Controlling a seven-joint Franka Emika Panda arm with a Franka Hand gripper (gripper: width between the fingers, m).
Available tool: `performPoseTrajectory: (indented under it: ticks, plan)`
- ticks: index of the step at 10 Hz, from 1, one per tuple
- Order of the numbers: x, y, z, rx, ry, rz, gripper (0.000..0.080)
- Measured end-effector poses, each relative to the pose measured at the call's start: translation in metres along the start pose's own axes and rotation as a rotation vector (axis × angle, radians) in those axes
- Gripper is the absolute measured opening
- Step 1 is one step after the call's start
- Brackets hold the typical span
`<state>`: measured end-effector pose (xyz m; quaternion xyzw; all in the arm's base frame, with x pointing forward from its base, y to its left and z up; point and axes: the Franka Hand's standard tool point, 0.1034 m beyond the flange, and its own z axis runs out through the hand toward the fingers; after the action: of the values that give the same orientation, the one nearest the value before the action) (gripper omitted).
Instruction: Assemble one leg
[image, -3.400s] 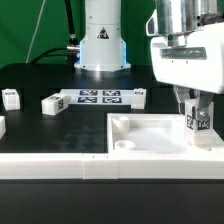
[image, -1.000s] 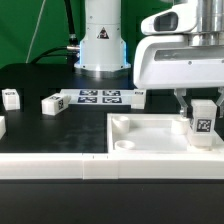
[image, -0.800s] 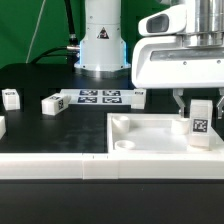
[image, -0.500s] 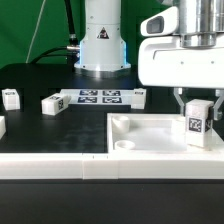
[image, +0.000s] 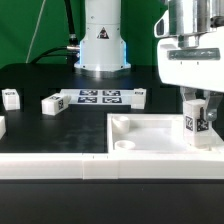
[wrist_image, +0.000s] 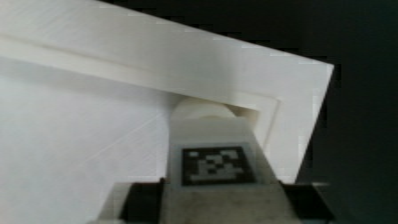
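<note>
the black table (image: 40, 125) carries the large white tray piece (image: 150, 143). the gripper (image: 197, 112) is clamped on the leg (image: 196, 126), which is upright at a tray corner toward the exterior view's right, tag outward.

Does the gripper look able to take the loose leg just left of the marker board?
Probably not yet: the gripper is shut on a leg at the tray-like piece's corner. The loose leg itself lies in the open.
</note>
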<state>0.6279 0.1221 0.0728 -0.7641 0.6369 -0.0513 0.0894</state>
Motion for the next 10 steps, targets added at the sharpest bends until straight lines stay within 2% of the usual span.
performPoseTrajectory:
  ticks: [2,5,6,7,8,10]
  plan:
    - [-0.0051,-0.0005,0.001,0.004,-0.01,0.148,0.0292]
    - [-0.0058,-0.0006,0.001,0.003,-0.01,0.072,0.0303]
    - [-0.0046,-0.0014,0.0005,0.005,-0.009,-0.017,0.0474]
    - [-0.0032,-0.0017,0.0004,0.006,-0.007,-0.187,0.0606]
    - [-0.0032,-0.0015,0.0008,0.008,-0.005,-0.273,0.0606]
    - [-0.0016,-0.0022,0.0005,0.001,0.008,-0.633,0.0647]
